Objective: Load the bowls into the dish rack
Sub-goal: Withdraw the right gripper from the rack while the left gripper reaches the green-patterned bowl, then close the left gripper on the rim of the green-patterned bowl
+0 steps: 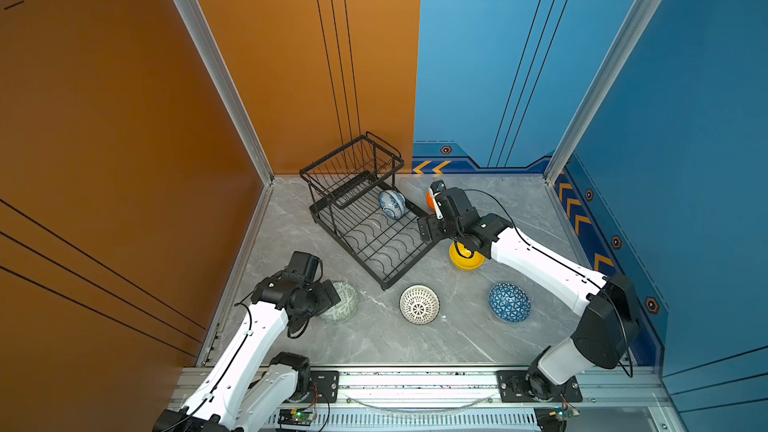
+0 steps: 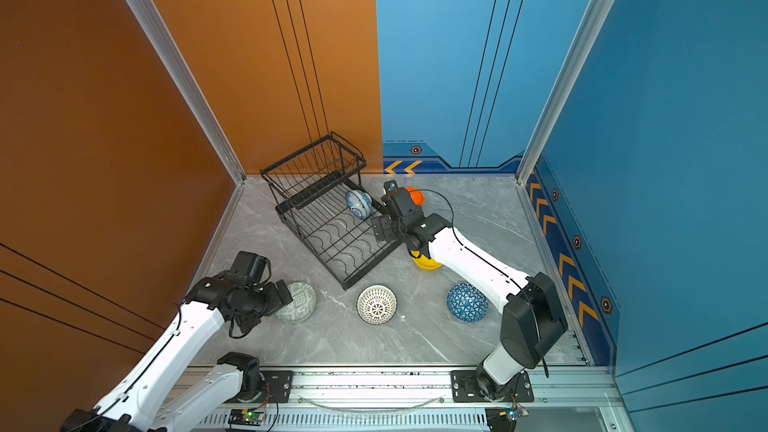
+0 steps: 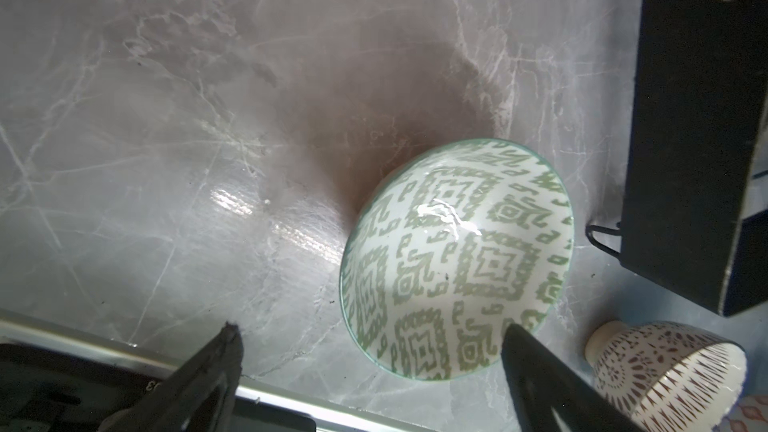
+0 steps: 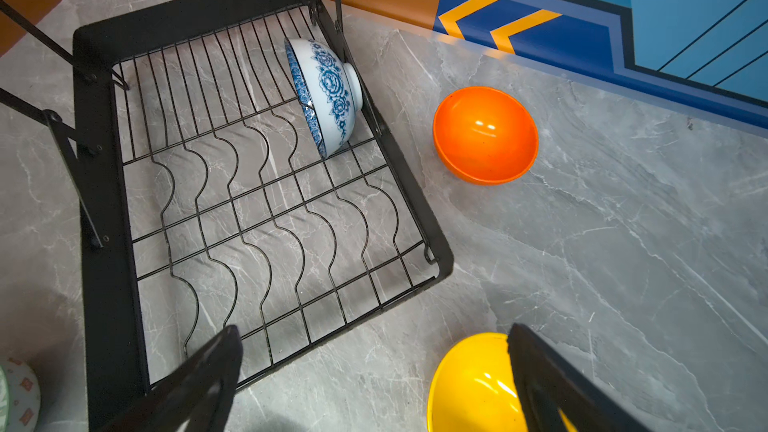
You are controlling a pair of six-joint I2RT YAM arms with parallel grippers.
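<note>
Spread wide and empty, my left gripper (image 3: 372, 328) hangs by the pale green bowl (image 3: 457, 255), lower left in both top views. My right gripper (image 4: 374, 328) gapes empty too, beside the dish rack (image 4: 112, 201) at centre, where the floral bowl (image 4: 328, 93) stands on edge in the tray. The orange bowl (image 4: 484, 135) and yellow bowl (image 4: 469, 384) sit right of the rack. The lattice bowl (image 1: 419, 304) and blue triangle bowl (image 1: 509, 302) lie below it.

dish rack (image 4: 266, 184): matt black wire | orange bowl (image 4: 485, 135): glossy | tabletop (image 4: 602, 243): polished marble-look
</note>
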